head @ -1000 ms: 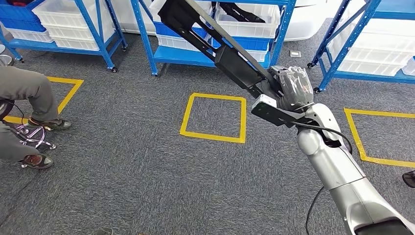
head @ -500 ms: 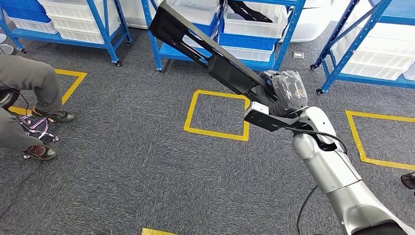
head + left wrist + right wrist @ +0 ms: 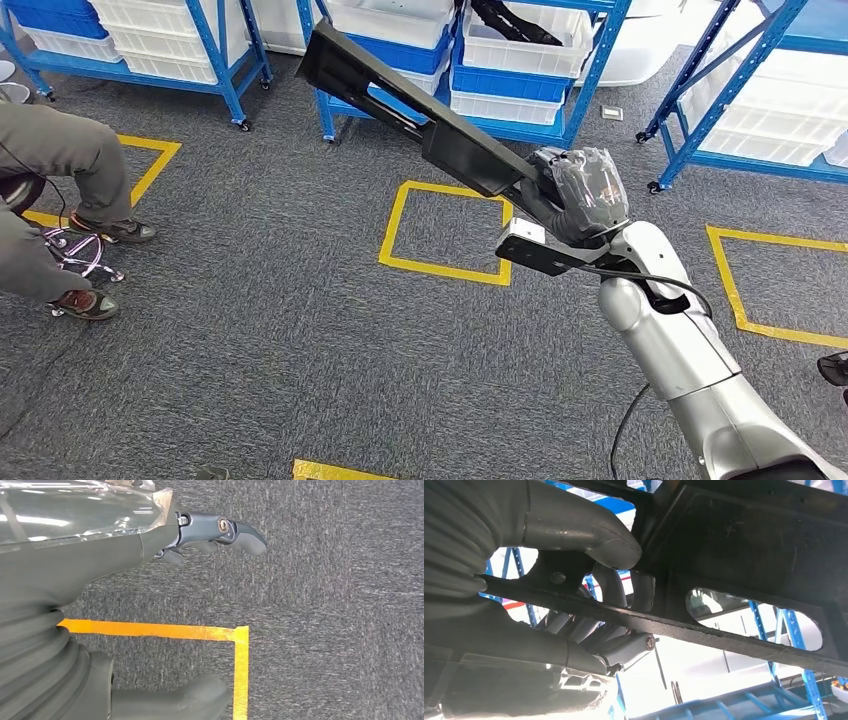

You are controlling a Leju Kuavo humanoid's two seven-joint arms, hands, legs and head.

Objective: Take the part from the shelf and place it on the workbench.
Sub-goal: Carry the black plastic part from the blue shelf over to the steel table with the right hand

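Fingers (image 3: 619, 587) of your right hand (image 3: 585, 190) wrap tight around one end of the long black part (image 3: 420, 120). You hold it up over the grey carpet (image 3: 280, 330), and it points at the blue shelf (image 3: 590, 60) with white bins (image 3: 510, 45). Since a moment ago your view has shifted only slightly, and the shelf looks no nearer. Your left hand (image 3: 100, 580) hangs over the yellow tape (image 3: 240, 670), fingers apart, holding nothing. A person's legs (image 3: 50, 180) are far to your left.

Long black part aloft

The flat black metal part (image 3: 420, 110) is slanting toward ten o'clock above the carpet, its near end sitting in the right hand (image 3: 580, 195).
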